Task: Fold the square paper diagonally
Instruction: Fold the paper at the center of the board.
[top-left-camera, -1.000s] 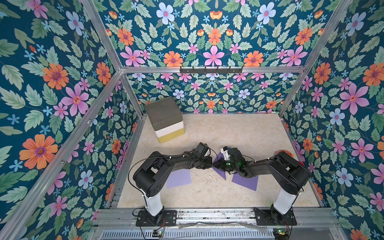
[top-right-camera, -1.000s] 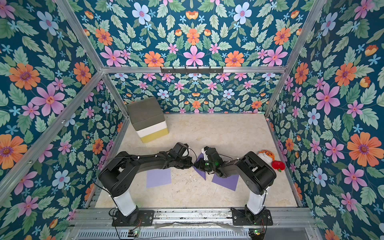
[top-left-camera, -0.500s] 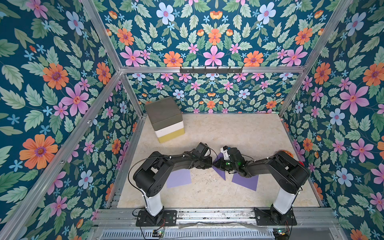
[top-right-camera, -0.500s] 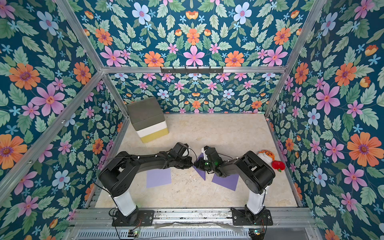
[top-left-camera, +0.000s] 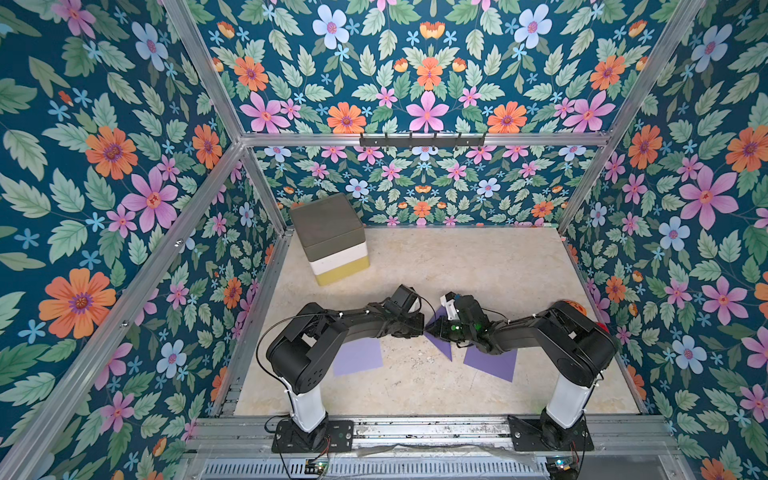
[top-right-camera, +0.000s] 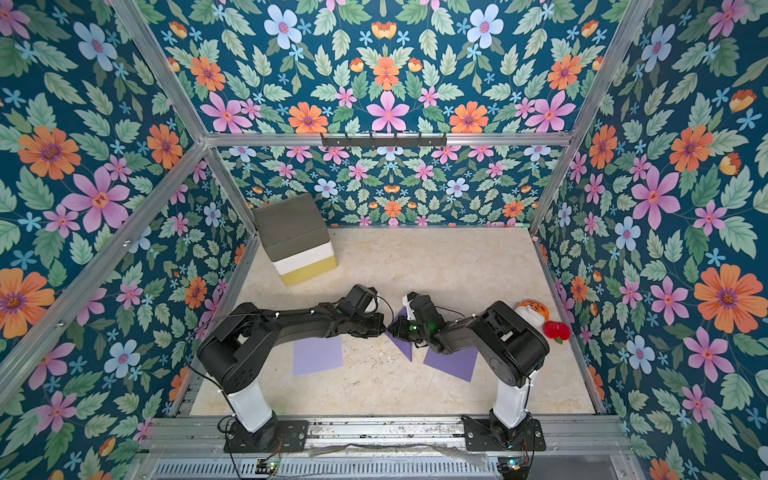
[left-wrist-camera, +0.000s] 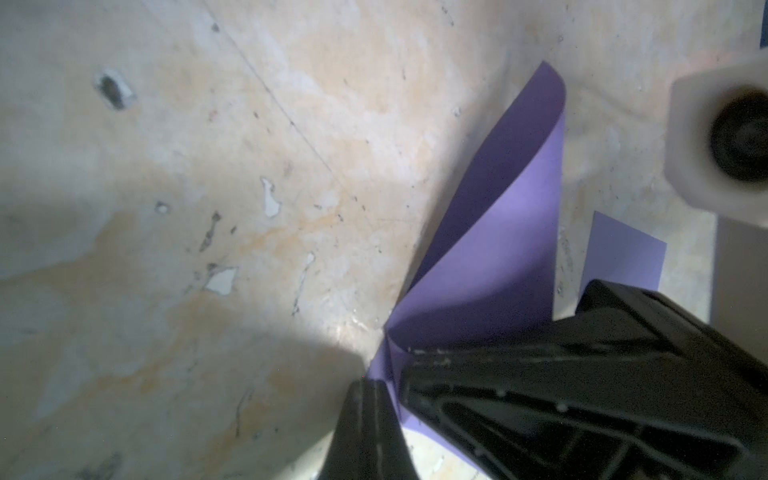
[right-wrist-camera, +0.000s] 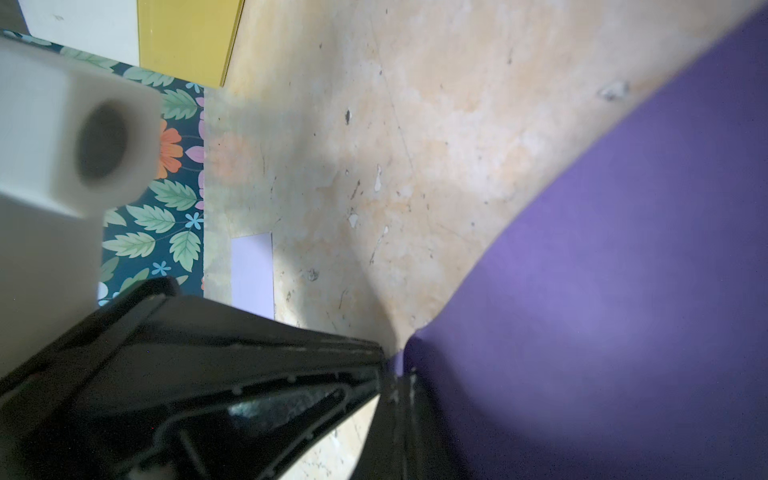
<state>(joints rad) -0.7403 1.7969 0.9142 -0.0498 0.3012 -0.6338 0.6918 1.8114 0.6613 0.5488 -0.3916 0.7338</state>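
Square paper (top-left-camera: 444, 345) sits in the middle of the bench (top-left-camera: 457, 266), bent over in a soft hump. The left tool (top-left-camera: 422, 330) and right tool (top-left-camera: 433, 331) both pinch its edge tight, probably to keep the corners matched for the fold.

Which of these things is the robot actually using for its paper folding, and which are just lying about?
In use:
- bent purple paper, in the middle
- left gripper
- right gripper, pinching that paper

Lying about:
- left flat sheet
- right flat sheet
- stacked box
- tiger toy
- red toy
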